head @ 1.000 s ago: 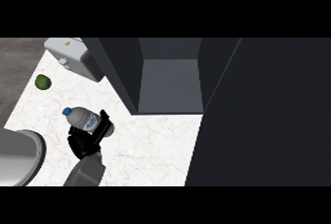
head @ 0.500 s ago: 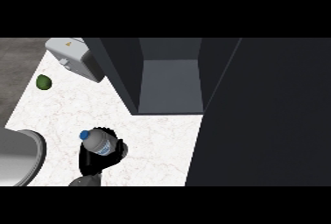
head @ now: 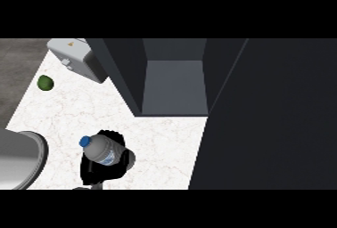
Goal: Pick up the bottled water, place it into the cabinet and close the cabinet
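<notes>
The bottled water (head: pixel 100 152), clear with a blue cap, is tilted with its cap pointing up and left in the head view. My left hand (head: pixel 105 171) is shut round it, and black fingers show on both sides of the bottle. Hand and bottle sit over the white marble counter (head: pixel 72 116), just below and left of the cabinet. The dark grey cabinet (head: pixel 174 84) stands open, showing a bare grey shelf floor. Its dark door (head: pixel 270 124) fills the right side of the view. My right hand does not show.
A white boxy appliance (head: pixel 74 58) stands at the back left of the counter, beside the cabinet's left wall. A small green fruit (head: pixel 45 83) lies near the counter's left edge. A grey rounded basin (head: pixel 23 156) sits at the lower left, close to my hand.
My left hand has carried the bottle toward the view's lower edge and slightly right. The bottle now looks larger. The cabinet, appliance and fruit have not moved.
</notes>
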Controlling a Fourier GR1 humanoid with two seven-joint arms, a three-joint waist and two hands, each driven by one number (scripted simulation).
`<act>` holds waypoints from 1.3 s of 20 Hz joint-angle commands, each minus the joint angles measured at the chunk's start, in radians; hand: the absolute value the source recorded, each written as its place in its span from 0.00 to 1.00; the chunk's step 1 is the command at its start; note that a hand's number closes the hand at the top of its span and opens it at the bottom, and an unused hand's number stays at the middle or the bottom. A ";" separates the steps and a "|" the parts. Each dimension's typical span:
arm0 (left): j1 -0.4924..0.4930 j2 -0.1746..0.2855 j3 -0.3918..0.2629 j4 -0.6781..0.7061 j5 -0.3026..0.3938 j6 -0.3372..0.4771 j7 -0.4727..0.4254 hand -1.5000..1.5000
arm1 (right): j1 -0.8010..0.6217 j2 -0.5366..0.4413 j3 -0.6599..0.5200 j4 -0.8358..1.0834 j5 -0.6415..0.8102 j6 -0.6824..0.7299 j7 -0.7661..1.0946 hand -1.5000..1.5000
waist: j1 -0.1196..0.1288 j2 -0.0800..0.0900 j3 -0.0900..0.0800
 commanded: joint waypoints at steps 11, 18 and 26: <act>-0.099 -0.021 -0.050 -0.351 -0.112 0.233 0.297 1.00 | 0.053 0.000 0.093 -0.117 0.144 -0.037 0.044 0.00 | -0.006 -0.001 -0.001; -0.255 -0.123 -0.069 -0.255 -0.193 0.349 0.363 1.00 | 0.056 -0.037 0.057 -0.126 0.115 -0.023 0.025 0.00 | -0.013 0.003 -0.001; -0.423 -0.119 0.004 -0.157 -0.222 0.378 0.393 1.00 | 0.089 -0.060 0.055 -0.155 0.075 -0.018 0.013 0.00 | -0.014 0.003 0.000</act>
